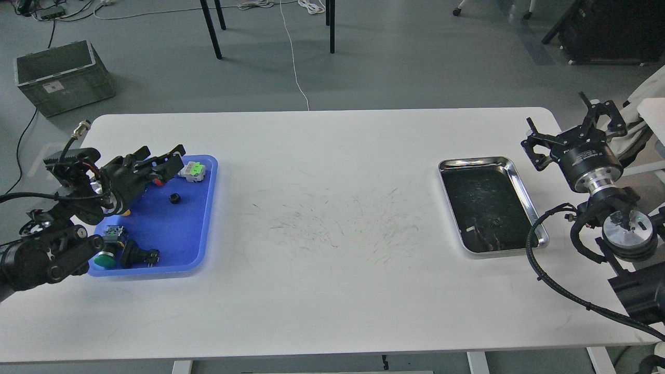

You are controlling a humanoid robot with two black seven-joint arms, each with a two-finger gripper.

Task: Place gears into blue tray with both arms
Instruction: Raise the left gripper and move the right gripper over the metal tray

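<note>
The blue tray [189, 236] lies at the table's left. One small black gear [175, 198] rests loose on its floor, near the far right part. My left gripper [162, 156] hovers over the tray's far edge, above and left of that gear, open and holding nothing. At the right, the silver tray [473, 162] has a dark inside. My right gripper [570, 123] is raised beyond that tray's right side, fingers spread open and empty.
Push-buttons share the blue tray: a green-tagged one [191, 170] at the back, a green-capped one [106, 259] and a black one [138, 254] at the front. A grey crate [62, 75] and chair legs [210, 28] stand on the floor behind the table.
</note>
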